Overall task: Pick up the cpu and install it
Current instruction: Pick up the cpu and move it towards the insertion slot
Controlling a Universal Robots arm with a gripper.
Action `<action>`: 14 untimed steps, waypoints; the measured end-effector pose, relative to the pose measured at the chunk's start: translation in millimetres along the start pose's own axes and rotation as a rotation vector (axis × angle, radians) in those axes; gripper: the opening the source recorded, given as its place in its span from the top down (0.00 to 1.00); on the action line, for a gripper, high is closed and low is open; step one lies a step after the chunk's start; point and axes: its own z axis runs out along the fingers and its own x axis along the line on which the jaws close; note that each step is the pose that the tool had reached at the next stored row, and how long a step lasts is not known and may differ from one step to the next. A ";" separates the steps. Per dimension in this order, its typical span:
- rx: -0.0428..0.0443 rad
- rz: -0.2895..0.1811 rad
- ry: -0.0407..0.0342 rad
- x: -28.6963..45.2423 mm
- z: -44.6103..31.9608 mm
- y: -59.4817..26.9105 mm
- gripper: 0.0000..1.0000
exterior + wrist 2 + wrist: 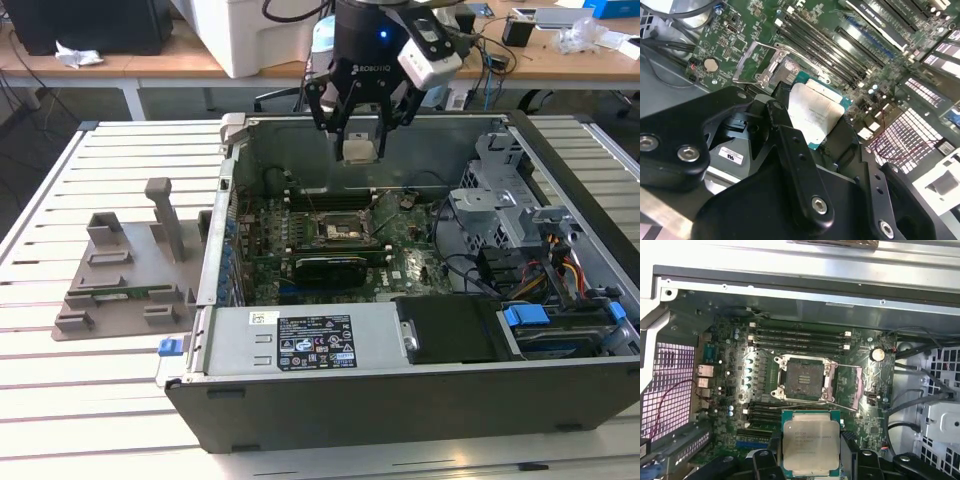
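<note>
Black pincer, silver screws

Cpu: square, silver-grey lid, green rim; lid up, clamped in tool, aloft near open socket.

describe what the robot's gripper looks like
The gripper is black, with jointed link-bar fingers fastened by silver screws. Its round body carries white lettering and a small blue light. A white-and-grey camera box is mounted beside it.
</note>
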 end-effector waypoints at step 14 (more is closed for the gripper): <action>0.0001 -0.005 0.0001 -1.3 41.5 7.5 0.45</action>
